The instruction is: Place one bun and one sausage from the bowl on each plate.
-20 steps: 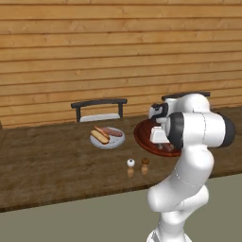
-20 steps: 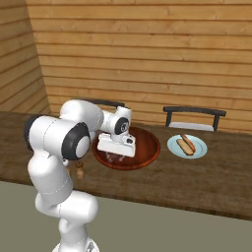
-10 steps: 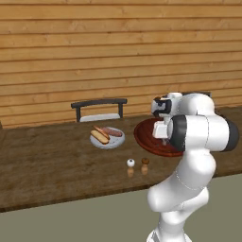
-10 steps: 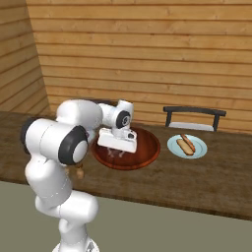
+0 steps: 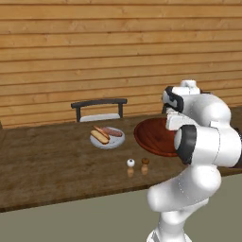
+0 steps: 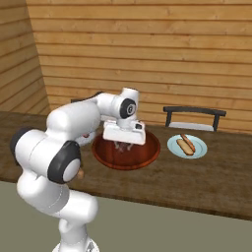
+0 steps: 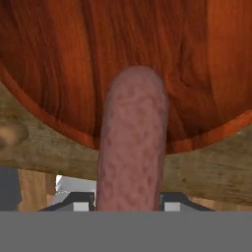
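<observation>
While the arm reaches over the wooden bench point(image 5: 47, 165), its gripper point(image 6: 123, 146) hangs above the bowl point(image 6: 147, 156), and the jaws are closed on a sausage point(image 7: 130, 142). In the hand view the sausage runs up from between the two finger tips, a pink-brown speckled length with a rounded end, and behind it lies the glossy reddish wood of the bowl, with the rim curving across and the bench planks beyond it. In the right base view the sausage shows as a small pinkish shape just under the white hand, clear of the bowl's floor. The bare part of the bowl seen in the base views is smooth and dark red.

The plate point(image 5: 116, 142) sits on the bench just beside the bowl, on the side away from the arm's base in the left base view; the two rims are close but apart. On the plate lie a bun point(image 5: 99, 137) and a second sausage point(image 5: 112, 132), side by side and touching. Behind the plate stands a dark chair point(image 5: 98, 102) with a pale seat, against the plank wall point(image 5: 94, 47). Two small shakers point(image 5: 131, 163), one white-capped and one brown-capped, stand together near the front edge of the bench, in front of the plate and the bowl.
</observation>
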Robot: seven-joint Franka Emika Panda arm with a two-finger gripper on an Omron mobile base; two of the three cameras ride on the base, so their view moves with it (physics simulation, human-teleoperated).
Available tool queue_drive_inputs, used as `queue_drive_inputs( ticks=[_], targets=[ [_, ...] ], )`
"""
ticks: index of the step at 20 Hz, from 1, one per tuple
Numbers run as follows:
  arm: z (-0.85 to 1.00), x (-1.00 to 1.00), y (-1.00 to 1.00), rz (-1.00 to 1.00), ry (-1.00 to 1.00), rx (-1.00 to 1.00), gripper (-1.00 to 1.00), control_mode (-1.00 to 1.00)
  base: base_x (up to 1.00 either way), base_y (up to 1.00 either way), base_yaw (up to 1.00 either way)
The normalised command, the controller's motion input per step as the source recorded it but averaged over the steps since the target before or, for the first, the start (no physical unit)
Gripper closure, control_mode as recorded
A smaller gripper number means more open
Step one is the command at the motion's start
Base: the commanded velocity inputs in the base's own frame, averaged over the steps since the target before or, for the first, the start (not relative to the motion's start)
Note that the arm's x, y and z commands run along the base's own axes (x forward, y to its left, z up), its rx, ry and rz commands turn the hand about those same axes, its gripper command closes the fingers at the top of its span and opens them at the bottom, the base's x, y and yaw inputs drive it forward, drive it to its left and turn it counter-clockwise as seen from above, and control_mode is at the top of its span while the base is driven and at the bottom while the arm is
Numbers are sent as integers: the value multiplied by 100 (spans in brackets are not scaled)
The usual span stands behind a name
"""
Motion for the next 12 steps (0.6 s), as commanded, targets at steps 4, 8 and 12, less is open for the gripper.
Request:
queue_drive_inputs(
  ticks=[4, 8, 12],
  targets=[
    [9, 4, -40, 18, -14, -19, 100, -100, 0, 0, 0],
    [48, 2, -53, 7, -21, -3, 100, -100, 0, 0, 0],
    [49, 0, -61, 0, -23, 6, 100, -100, 0, 0, 0]
  ],
)
